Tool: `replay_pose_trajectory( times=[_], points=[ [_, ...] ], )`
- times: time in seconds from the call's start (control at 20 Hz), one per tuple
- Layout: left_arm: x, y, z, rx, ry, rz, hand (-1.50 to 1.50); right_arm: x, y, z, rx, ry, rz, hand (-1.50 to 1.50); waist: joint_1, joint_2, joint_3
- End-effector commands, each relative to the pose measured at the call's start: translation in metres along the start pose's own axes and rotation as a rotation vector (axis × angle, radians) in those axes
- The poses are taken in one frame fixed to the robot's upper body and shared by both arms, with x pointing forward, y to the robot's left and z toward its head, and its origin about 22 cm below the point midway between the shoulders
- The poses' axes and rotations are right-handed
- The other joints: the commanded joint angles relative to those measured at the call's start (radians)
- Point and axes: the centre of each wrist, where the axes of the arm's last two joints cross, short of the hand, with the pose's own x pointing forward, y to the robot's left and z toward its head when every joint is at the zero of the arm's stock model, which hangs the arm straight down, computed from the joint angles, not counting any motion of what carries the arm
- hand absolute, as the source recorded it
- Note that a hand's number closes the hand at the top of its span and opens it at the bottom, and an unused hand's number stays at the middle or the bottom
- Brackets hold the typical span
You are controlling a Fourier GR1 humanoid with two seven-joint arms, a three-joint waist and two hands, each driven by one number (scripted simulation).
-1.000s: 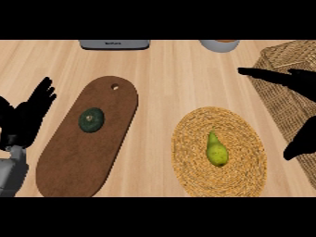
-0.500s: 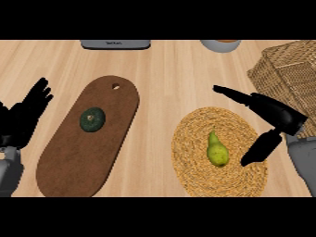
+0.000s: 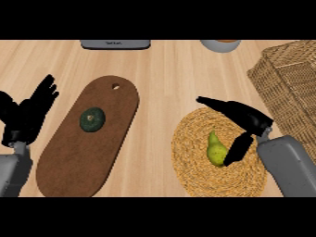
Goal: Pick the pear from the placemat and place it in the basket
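Two black hands show over the counter: the left hand (image 3: 25,115) rests open, fingers up, left of the wooden board (image 3: 85,148). Right of that board, the pear (image 3: 216,149) lies on the woven placemat (image 3: 194,171), the open right hand (image 3: 246,122) spread just beside it, with the basket (image 3: 300,88) farthest right.

Single head view, set above the desk (image 3: 167,69) and aimed steeply down at its wooden top. Both forearms enter from the lower edge; basket (image 3: 300,88) cut by the right edge, cutting board (image 3: 85,148) left of centre. Close framing; no second view to compare.
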Motion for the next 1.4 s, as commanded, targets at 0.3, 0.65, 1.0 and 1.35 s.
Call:
replay_pose_trajectory(
  times=[0.3,0.65,1.0,1.35],
  points=[
    [-0.012,0.003,-0.002,-0.003,0.007,-0.003,0.0,-0.004,0.025,0.023,0.018,0.003,0.021,-1.5,-0.012,-0.003,0.0],
    [0.011,0.014,0.02,0.0,-0.004,-0.014,0.0,-0.027,0.009,0.006,0.08,-0.046,-0.034,-1.5,0.0,-0.002,0.0],
    [-0.015,0.012,-0.001,0.008,0.002,-0.004,0.0,-0.036,0.011,0.016,0.093,-0.059,0.004,-1.5,-0.004,-0.001,0.0],
    [0.014,0.016,0.006,0.009,-0.001,-0.015,0.0,-0.03,0.037,-0.006,0.068,-0.011,0.07,-1.5,0.0,-0.001,0.0]
  ],
)
